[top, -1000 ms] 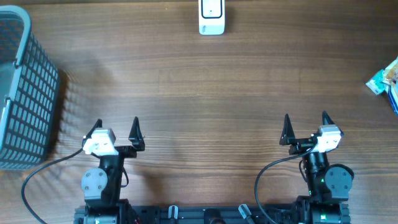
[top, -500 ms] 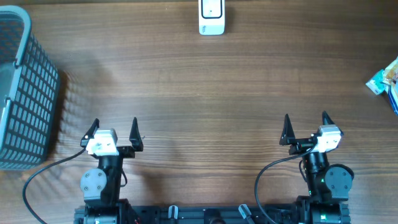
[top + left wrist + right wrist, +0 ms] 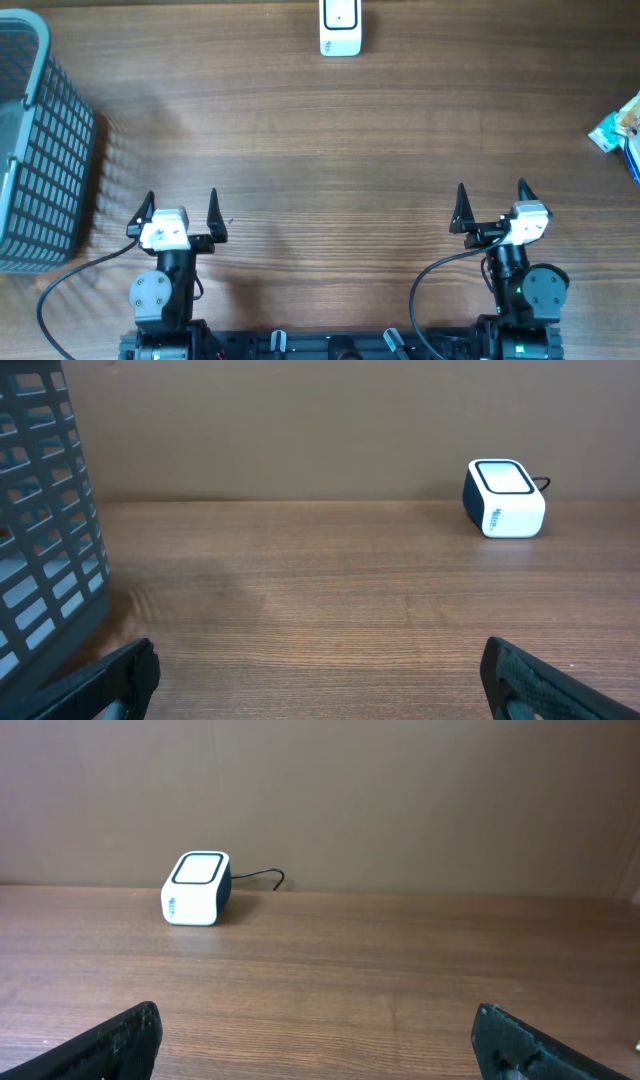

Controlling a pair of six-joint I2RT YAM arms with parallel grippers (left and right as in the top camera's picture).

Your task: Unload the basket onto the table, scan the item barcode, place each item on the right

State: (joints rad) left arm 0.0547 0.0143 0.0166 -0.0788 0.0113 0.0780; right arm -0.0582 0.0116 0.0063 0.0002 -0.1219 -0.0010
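left gripper [image 3: 180, 203] noted at near edge of bench [image 3: 330, 160], jaws spread wide, empty. right gripper [image 3: 492, 195] also at near edge, jaws spread wide, empty. grey slatted basket [image 3: 45, 150] seen at left edge. item [image 3: 613, 131], a teal-and-blue packet, found at right edge, partly cut off by the frame, well apart from both grippers. white scanner [image 3: 340, 28] set at far edge, near its middle, cable [image 3: 262, 875] trailing behind.

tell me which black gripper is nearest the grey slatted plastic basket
The left gripper: the grey slatted plastic basket stands just beside it at the left edge of the table, while the right gripper sits far across the table.
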